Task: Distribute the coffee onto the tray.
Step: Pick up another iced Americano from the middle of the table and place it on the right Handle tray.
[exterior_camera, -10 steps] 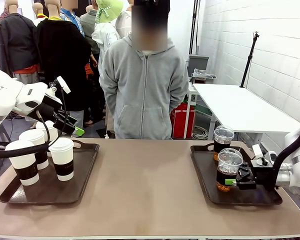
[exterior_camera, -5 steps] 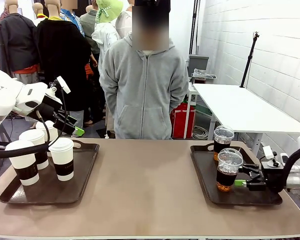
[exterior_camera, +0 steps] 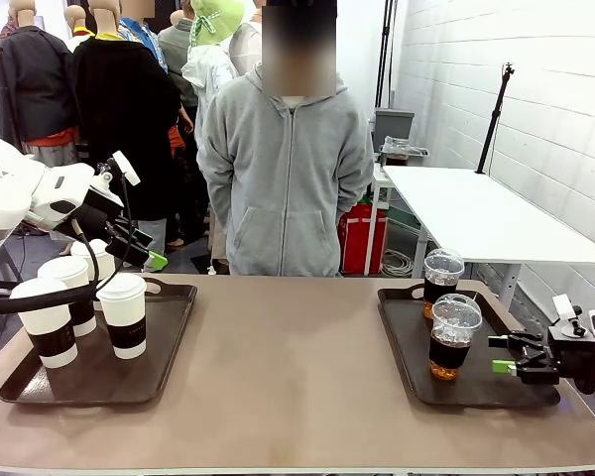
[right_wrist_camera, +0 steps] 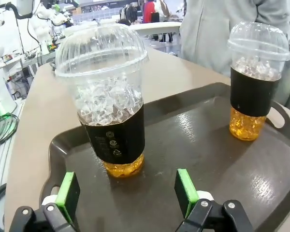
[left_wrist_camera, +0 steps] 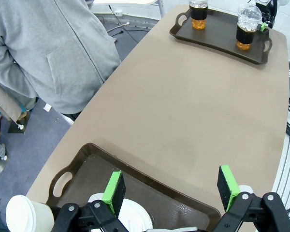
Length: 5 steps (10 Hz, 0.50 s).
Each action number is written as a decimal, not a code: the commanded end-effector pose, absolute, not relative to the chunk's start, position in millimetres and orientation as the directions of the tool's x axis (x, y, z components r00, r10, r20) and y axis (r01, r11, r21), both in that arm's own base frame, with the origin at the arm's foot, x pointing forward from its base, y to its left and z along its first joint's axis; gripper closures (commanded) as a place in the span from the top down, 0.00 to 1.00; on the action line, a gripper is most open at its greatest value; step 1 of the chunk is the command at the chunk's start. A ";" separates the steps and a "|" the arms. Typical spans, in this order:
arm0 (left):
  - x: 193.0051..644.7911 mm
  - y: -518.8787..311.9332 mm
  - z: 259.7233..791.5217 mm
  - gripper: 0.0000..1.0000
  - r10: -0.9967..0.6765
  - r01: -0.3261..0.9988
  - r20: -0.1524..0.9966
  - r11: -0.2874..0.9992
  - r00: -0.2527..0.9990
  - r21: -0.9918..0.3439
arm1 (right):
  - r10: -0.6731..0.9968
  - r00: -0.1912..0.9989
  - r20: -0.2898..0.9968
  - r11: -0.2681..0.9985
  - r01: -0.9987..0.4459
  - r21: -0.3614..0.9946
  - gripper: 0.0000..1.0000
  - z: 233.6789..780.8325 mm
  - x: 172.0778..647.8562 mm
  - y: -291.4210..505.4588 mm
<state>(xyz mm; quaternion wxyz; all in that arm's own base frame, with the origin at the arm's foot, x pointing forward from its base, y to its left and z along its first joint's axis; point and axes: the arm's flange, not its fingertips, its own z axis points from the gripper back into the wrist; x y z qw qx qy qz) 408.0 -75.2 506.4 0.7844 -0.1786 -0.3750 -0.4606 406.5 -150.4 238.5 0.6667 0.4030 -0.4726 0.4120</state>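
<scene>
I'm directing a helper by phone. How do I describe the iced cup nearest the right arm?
Find the dark tray at the table's right end. Two clear dome-lidded cups stand on it; yours is the nearer cup, directly before the open right pincer, not the farther cup beside the tray's far handle.

Cropped and covered parts

In the front view, the left arm's cable crosses the nearest paper cup (exterior_camera: 46, 321), and the rearmost paper cup (exterior_camera: 97, 256) sits mostly hidden behind others; the left wrist view crops lids (left_wrist_camera: 130, 216) at its bottom edge.

A robot lab: white brick wall (exterior_camera: 535, 89), bare worktables (exterior_camera: 476, 213)
</scene>
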 end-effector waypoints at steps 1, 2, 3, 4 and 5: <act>411.1 -72.6 502.9 1.00 -0.580 0.867 0.769 0.494 0.268 0.071 | 0.173 0.204 0.964 0.329 -0.934 0.138 1.00 238.6 409.6 -144.6; 411.1 -72.6 502.9 1.00 -0.580 0.867 0.769 0.494 0.268 0.071 | 0.173 0.204 0.964 0.329 -0.934 0.138 1.00 238.6 409.6 -144.6; 411.1 -72.6 502.9 1.00 -0.580 0.867 0.769 0.494 0.268 0.071 | 0.173 0.204 0.964 0.329 -0.934 0.138 1.00 238.6 409.6 -144.6; 411.1 -72.6 502.9 1.00 -0.580 0.867 0.769 0.494 0.268 0.071 | 0.173 0.204 0.964 0.329 -0.934 0.138 1.00 238.6 409.6 -144.6; 411.1 -72.6 502.9 1.00 -0.580 0.867 0.769 0.494 0.268 0.071 | 0.173 0.204 0.964 0.329 -0.934 0.138 1.00 238.6 409.6 -144.6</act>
